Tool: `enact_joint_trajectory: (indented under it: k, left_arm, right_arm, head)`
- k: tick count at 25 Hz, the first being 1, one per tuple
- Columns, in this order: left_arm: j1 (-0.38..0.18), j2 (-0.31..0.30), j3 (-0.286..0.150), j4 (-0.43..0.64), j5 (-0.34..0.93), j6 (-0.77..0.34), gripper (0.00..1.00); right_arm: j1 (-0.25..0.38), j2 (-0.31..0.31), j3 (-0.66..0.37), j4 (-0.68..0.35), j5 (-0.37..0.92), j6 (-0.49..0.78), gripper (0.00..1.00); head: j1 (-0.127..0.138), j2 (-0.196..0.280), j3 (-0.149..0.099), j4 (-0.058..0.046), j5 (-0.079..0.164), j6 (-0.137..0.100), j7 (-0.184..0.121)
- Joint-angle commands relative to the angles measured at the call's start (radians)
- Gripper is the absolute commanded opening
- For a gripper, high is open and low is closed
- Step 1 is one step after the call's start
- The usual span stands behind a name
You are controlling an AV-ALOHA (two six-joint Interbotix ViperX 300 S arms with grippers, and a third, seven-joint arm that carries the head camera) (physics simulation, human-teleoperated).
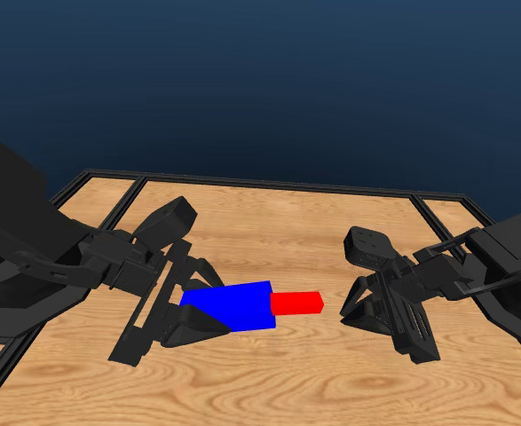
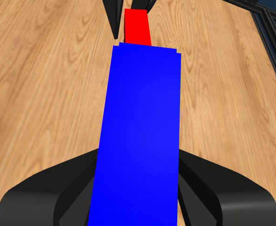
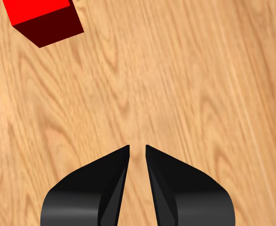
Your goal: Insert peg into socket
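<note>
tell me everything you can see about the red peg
The peg is a thin, plain bright red rectangular bar, flat-coloured, its shaded faces darker. One end sits inside the blue socket, the other sticks out toward the right gripper, which is apart from it, jaws nearly together on nothing. It lies level, in line with the socket, which the left gripper holds. Whether the peg touches the wooden table cannot be told.

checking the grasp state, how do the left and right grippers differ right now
The left gripper is shut on the blue socket, its jaws pressed to the block's two sides; the right gripper holds nothing, its jaws nearly together over bare table. The left sits at the socket, while the right is apart from the red peg, which sticks out of the socket's end. Both are black, two-jawed and low over the table.
</note>
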Motion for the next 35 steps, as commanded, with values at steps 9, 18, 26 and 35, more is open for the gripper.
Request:
enact_joint_trajectory:
  k: [9,18,26,35]
  left_arm:
    - [0.003,0.005,-0.034,-0.002,-0.004,0.002,0.00]
    - [0.008,-0.002,-0.031,0.017,0.025,-0.007,0.00]
    - [-0.001,-0.004,-0.032,0.018,0.006,-0.011,0.00]
    - [0.002,-0.007,-0.027,0.006,0.011,-0.022,0.00]
  right_arm:
    - [-0.004,-0.044,-0.161,-0.102,-0.007,-0.027,0.00]
    - [0.008,0.078,-0.288,-0.067,-0.107,-0.092,0.00]
    - [0.004,0.137,-0.351,-0.030,-0.146,-0.151,0.00]
    - [-0.019,0.074,-0.195,0.019,-0.224,-0.112,0.00]
  head:
    - [-0.021,-0.012,-0.015,-0.003,-0.006,0.005,-0.006]
    - [-0.012,-0.011,-0.014,0.000,-0.003,0.008,-0.003]
    - [-0.006,-0.009,-0.015,0.001,-0.003,0.009,-0.003]
    - [-0.007,-0.013,-0.017,0.002,-0.008,0.012,0.001]
